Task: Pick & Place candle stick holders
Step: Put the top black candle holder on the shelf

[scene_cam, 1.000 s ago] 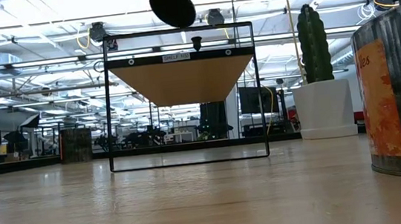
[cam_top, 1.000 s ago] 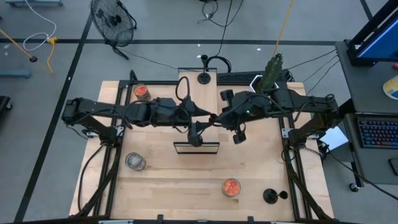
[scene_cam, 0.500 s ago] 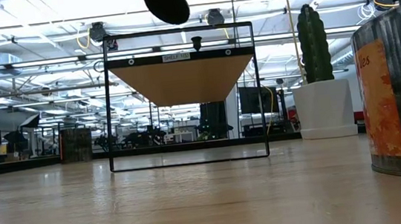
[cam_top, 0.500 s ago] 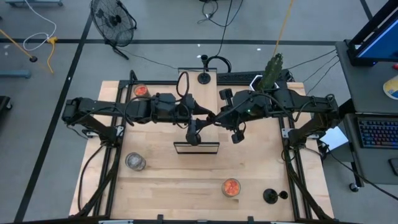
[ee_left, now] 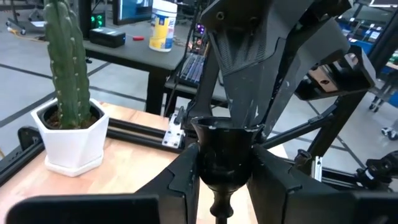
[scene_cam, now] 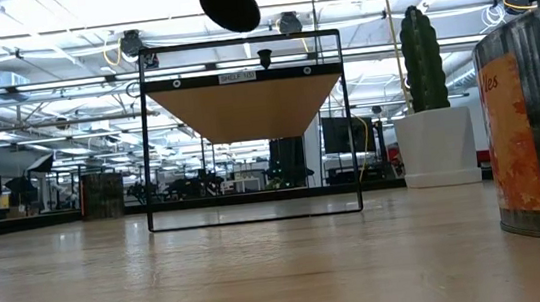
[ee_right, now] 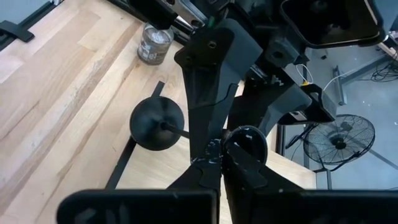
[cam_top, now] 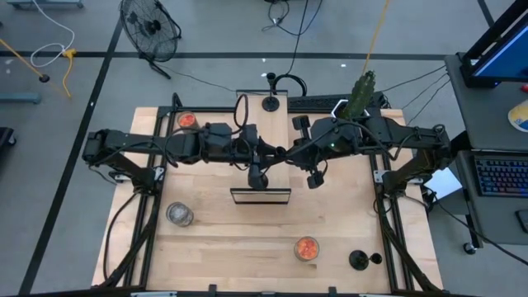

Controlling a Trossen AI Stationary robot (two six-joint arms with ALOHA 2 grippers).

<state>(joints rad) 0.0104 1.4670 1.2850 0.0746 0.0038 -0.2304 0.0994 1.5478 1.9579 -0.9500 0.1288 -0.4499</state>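
On the table [cam_top: 214, 247], at its back left corner, an orange cup [cam_top: 188, 122] is standing, and a clear cup [cam_top: 179, 214] is sitting nearer the front left.

The left arm is reaching in from the left to the middle of the table. The left gripper [ee_left: 227, 182] is clasping the held holder [ee_left: 225, 152], with its fingers [ee_left: 186, 177] pressing on either side of the holder's cup. This holder is hanging in the air between the two arms, over a black-framed shelf [cam_top: 260, 195]. In the low view its round base [scene_cam: 230, 6] is floating above the shelf's top bar and touching nothing. In the right wrist view the holder is lying tilted, with its base [ee_right: 157, 123] pointing away from the cup.

At the back, a second holder [cam_top: 271, 102] is standing on the shelf's pale board [cam_top: 257, 111].

The right arm is coming in from the right, meeting the left one at the centre. The right gripper [ee_right: 217, 155] is clenched on the rim of the same held holder, so both claws are gripping it at once.

Further right, another orange cup [cam_top: 306, 248] is sitting near the front edge, with a third holder [cam_top: 359, 261] just beside it. A cactus [cam_top: 361, 95] in a white pot is standing at the back right.
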